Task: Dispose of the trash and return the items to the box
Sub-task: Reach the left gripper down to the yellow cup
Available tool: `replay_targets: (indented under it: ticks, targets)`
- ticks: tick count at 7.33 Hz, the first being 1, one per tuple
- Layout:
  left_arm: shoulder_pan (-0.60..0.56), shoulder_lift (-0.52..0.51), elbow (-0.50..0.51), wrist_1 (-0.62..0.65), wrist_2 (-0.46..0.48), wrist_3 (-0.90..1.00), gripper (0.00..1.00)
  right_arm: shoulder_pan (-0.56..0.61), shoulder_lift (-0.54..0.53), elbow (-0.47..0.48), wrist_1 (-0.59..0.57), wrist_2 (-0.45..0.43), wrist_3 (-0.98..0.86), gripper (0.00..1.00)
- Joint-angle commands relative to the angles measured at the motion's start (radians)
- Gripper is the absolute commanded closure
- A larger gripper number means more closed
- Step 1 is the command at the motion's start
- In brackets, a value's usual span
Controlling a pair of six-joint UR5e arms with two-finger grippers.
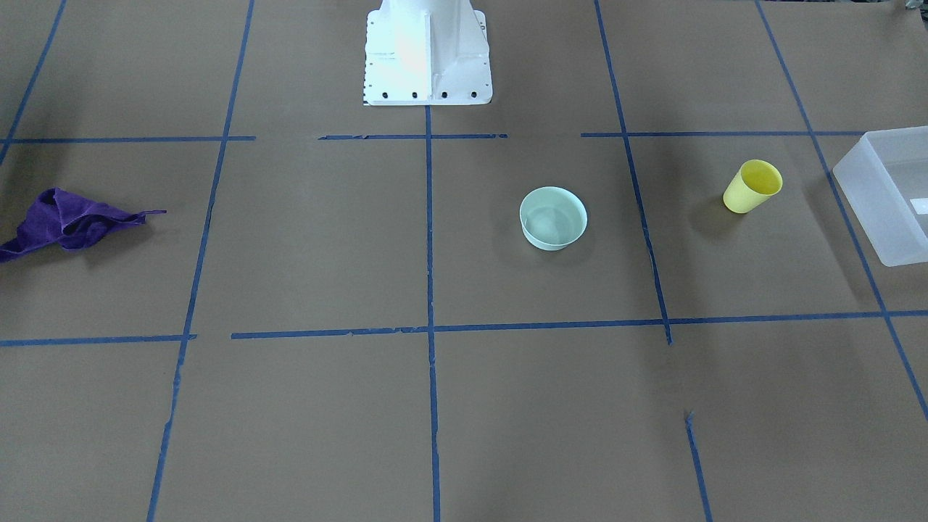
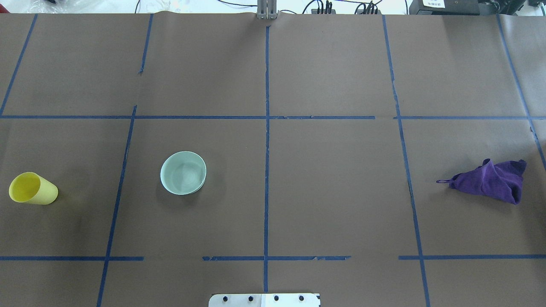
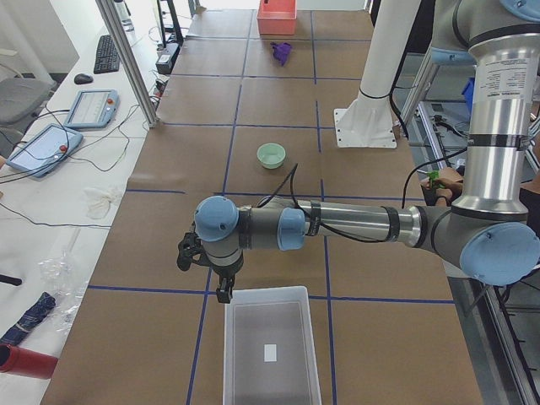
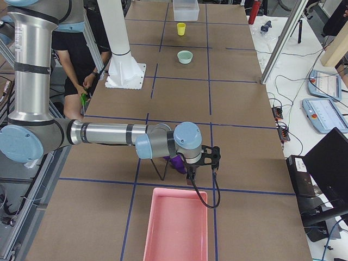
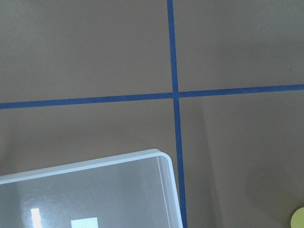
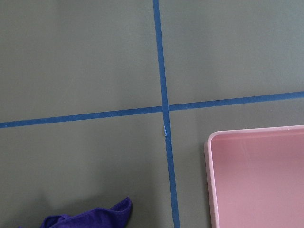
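Note:
The yellow cup (image 1: 752, 187) stands upright on the brown table, also in the overhead view (image 2: 33, 188). The mint-green bowl (image 1: 553, 218) sits upright toward the middle (image 2: 183, 172). The frosted-white box (image 1: 870, 196) is at the table's end on my left; its rim shows in the left wrist view (image 5: 95, 162). My left gripper (image 3: 221, 291) hangs just over the box's far edge (image 3: 226, 337). My right gripper (image 4: 202, 166) hangs over the purple cloth (image 4: 176, 163). Both show only in side views, so I cannot tell whether they are open or shut.
A pink tray (image 4: 175, 225) lies at the table's end on my right, next to the purple cloth (image 2: 490, 181). The white robot base (image 1: 428, 58) stands at the table's near edge. Blue tape lines cross the brown cover. Tablets and cables lie beyond the far edge.

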State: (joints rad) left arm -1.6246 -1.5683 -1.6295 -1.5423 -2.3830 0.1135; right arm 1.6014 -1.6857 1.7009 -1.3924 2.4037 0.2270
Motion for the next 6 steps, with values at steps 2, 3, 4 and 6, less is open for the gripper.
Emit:
replay_targets:
  ticks: [2,3,4,6]
  targets:
    - [0.055,0.007,-0.001,-0.053,0.001,-0.056,0.00,0.011,0.001,0.002,-0.007,0.000,0.002,0.00]
    - [0.098,0.025,-0.009,-0.141,-0.001,-0.186,0.00,0.012,0.000,0.009,-0.011,0.000,0.005,0.00]
    - [0.153,0.069,-0.009,-0.291,-0.001,-0.303,0.00,0.012,-0.002,0.010,-0.011,0.000,0.005,0.00]
    - [0.266,0.173,-0.009,-0.601,0.001,-0.563,0.00,0.012,-0.003,0.014,-0.011,0.000,0.006,0.00]
